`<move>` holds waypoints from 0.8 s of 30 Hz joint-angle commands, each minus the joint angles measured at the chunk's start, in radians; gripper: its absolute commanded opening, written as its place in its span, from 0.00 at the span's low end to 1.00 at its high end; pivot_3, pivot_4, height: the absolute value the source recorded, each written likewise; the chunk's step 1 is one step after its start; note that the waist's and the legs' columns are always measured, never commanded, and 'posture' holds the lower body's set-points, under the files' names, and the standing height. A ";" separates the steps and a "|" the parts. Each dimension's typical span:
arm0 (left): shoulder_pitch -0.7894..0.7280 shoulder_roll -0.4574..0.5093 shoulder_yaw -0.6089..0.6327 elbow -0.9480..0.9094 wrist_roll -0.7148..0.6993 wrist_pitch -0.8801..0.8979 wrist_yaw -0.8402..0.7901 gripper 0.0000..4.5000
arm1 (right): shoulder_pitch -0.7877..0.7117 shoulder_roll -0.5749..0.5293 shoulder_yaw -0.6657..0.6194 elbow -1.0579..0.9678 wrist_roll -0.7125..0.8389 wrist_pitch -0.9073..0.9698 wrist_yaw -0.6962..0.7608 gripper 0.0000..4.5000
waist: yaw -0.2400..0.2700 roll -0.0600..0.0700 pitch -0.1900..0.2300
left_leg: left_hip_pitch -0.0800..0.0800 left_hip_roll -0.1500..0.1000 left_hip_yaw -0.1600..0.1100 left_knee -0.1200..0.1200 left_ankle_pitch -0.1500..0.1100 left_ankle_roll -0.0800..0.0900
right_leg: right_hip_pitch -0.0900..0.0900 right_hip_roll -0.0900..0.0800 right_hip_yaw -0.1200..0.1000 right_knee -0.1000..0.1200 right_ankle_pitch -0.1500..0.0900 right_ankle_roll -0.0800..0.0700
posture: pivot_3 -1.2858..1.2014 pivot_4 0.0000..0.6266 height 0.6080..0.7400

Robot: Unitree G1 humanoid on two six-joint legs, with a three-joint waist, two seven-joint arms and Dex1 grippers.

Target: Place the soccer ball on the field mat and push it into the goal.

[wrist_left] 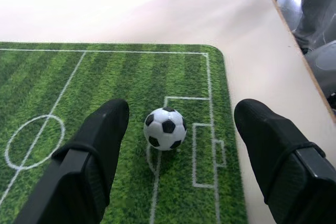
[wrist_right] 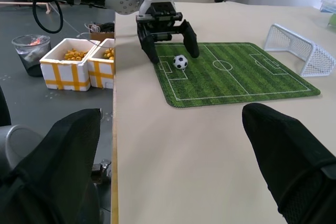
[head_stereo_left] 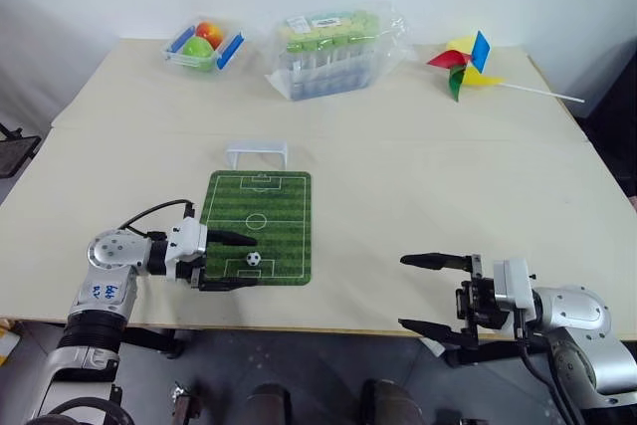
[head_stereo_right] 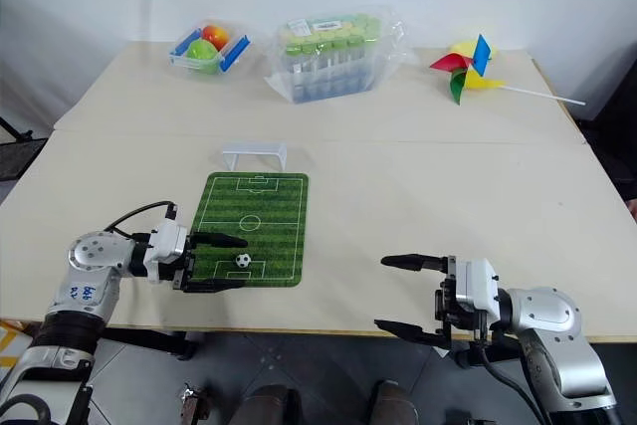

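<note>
1. Left wrist view: soccer ball sits on the field mat, on the white lines of the near printed goal box, between the two fingers of the left claw. Fingers spread apart, gap visible on both sides of the ball, no contact, ball resting free.
2. Key relation: goal stands on the surface just off the far short end of the mat, mouth facing the mat. Ball at the opposite, near end. Mat long axis runs from robot toward goal, so push line goes straight along that axis, nearly full mat length.
3. Left claw points across the mat from its left edge, i.e. crosswise to the push line. Judgement: needs the near finger, or a re-aimed claw, behind the ball on the robot side before pushing away.
4. Nearer arm: left, right at the ball. Right claw well apart, hovering at the front edge of the surface, fingers wide apart, empty.
5. Placement step looks done; push not yet done.
6. Risk, as judgement: ball small and round, off-centre nudge likely sends it sideways off the mat, past the goal frame.
7. Counts: one soccer ball, one mat, one goal, two claws.
8. Far edge of surface: one clear blue-clipped box with fruit, one clear plastic pack, one pinwheel.
</note>
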 commanded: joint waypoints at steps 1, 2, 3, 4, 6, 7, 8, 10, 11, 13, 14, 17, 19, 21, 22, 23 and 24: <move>0.014 0.022 0.028 -0.044 -0.023 0.000 0.007 0.82 | 0.003 0.006 0.001 -0.012 0.004 -0.017 0.008 1.00 | 0.000 0.000 0.000 | 0.000 0.000 0.000 0.000 0.000 0.000 | 0.000 0.000 0.000 0.000 0.000 0.000 | 0.52 0.24 1.00; 0.025 0.031 0.040 -0.061 -0.034 0.007 0.006 0.82 | 0.004 0.006 0.003 -0.010 0.004 -0.016 0.012 1.00 | 0.000 0.000 0.000 | 0.000 0.000 0.000 0.000 0.000 0.000 | 0.000 0.000 0.000 0.000 0.000 0.000 | 0.52 0.24 1.00; 0.035 0.038 0.048 -0.076 -0.042 0.012 0.006 0.82 | 0.006 0.005 0.004 -0.010 0.004 -0.015 0.015 1.00 | 0.000 0.000 0.000 | 0.000 0.000 0.000 0.000 0.000 0.000 | 0.000 0.000 0.000 0.000 0.000 0.000 | 0.52 0.24 1.00; 0.058 0.056 0.064 -0.104 -0.056 0.020 0.001 0.82 | 0.007 0.006 0.004 -0.007 0.003 -0.017 0.018 1.00 | -0.002 0.000 0.000 | 0.000 0.000 0.000 0.000 0.000 0.000 | 0.000 0.000 0.000 0.000 0.000 0.000 | 0.52 0.24 1.00; 0.108 0.088 0.096 -0.164 -0.082 0.039 0.004 0.82 | 0.006 0.008 0.002 -0.003 0.003 -0.020 0.021 1.00 | -0.006 0.000 0.000 | 0.000 0.000 0.000 -0.001 0.000 0.000 | 0.000 0.000 0.000 0.000 0.000 0.000 | 0.52 0.24 1.00; 0.138 0.104 0.120 -0.196 -0.101 0.061 0.014 0.82 | 0.004 0.011 -0.002 -0.002 0.006 -0.023 0.021 1.00 | -0.006 0.000 0.000 | 0.000 0.000 0.000 -0.001 0.000 0.000 | 0.000 0.000 0.000 0.000 0.000 0.000 | 0.52 0.24 1.00; 0.168 0.119 0.145 -0.223 -0.117 0.080 0.026 0.82 | 0.002 0.014 -0.006 -0.003 0.010 -0.025 0.021 1.00 | -0.007 0.000 0.000 | 0.000 0.000 0.000 -0.001 0.000 0.000 | 0.000 0.000 0.000 0.000 0.000 0.000 | 0.52 0.24 1.00; 0.237 0.150 0.207 -0.268 -0.143 0.115 0.051 0.82 | -0.006 0.020 -0.018 -0.005 0.021 -0.027 0.015 1.00 | -0.006 0.000 0.000 | 0.000 0.001 0.000 -0.001 0.000 0.000 | 0.000 0.000 0.000 0.000 0.000 0.000 | 0.52 0.24 1.00; 0.280 0.168 0.247 -0.284 -0.150 0.127 0.069 0.82 | -0.013 0.023 -0.025 -0.006 0.030 -0.025 0.009 1.00 | -0.007 0.000 0.000 | 0.000 0.001 0.000 -0.001 0.000 0.000 | 0.000 0.000 0.000 0.000 0.000 0.000 | 0.52 0.24 1.00; 0.358 0.192 0.311 -0.318 -0.167 0.163 0.096 0.82 | -0.023 0.027 -0.038 -0.005 0.043 -0.023 0.002 1.00 | -0.010 0.000 0.000 | 0.001 0.001 0.000 -0.001 0.000 0.000 | 0.000 0.000 0.000 0.000 0.000 0.000 | 0.52 0.24 1.00; 0.400 0.200 0.338 -0.334 -0.178 0.175 0.097 0.82 | -0.029 0.029 -0.044 -0.001 0.049 -0.023 0.000 1.00 | -0.011 0.000 0.000 | 0.000 0.001 0.000 -0.001 0.000 0.000 | 0.000 0.000 0.000 0.000 0.000 0.000 | 0.52 0.24 1.00; 0.537 0.213 0.396 -0.353 -0.208 0.186 0.046 0.70 | -0.047 0.033 -0.050 0.015 0.057 -0.024 -0.003 1.00 | -0.012 0.001 0.000 | 0.000 0.001 0.000 -0.001 -0.001 0.000 | 0.000 0.000 0.000 -0.001 0.000 0.000 | 0.52 0.24 1.00; 0.578 0.198 0.403 -0.361 -0.210 0.179 0.047 0.56 | -0.056 0.037 -0.045 0.020 0.054 -0.030 0.004 1.00 | -0.011 0.001 0.001 | 0.001 0.001 0.000 -0.001 -0.001 0.000 | 0.000 0.000 0.000 -0.001 0.000 0.000 | 0.52 0.24 1.00; 0.610 0.172 0.395 -0.396 -0.221 0.181 0.056 0.40 | -0.062 0.043 -0.040 0.020 0.051 -0.034 0.006 1.00 | -0.001 0.001 0.001 | 0.001 0.001 0.000 -0.001 -0.001 0.000 | 0.000 0.000 0.000 -0.001 0.000 -0.001 | 0.52 0.24 1.00; 0.625 0.159 0.388 -0.424 -0.230 0.192 0.064 0.34 | -0.064 0.046 -0.037 0.018 0.049 -0.035 0.006 1.00 | 0.002 0.001 0.001 | 0.001 0.001 0.000 -0.001 -0.001 0.000 | 0.000 0.000 0.000 -0.001 0.000 -0.001 | 0.52 0.24 1.00; 0.638 0.146 0.380 -0.450 -0.233 0.200 0.075 0.25 | -0.066 0.050 -0.036 0.017 0.048 -0.037 0.007 1.00 | 0.002 0.001 0.001 | 0.000 0.001 0.000 -0.001 -0.001 0.000 | 0.000 0.000 0.000 -0.001 0.000 -0.001 | 0.52 0.24 1.00; 0.645 0.138 0.376 -0.469 -0.233 0.205 0.084 0.18 | -0.067 0.052 -0.035 0.016 0.048 -0.038 0.008 1.00 | 0.003 0.001 0.001 | 0.000 0.001 0.000 -0.001 -0.002 0.001 | 0.000 0.000 0.000 -0.001 0.000 -0.001 | 0.52 0.24 1.00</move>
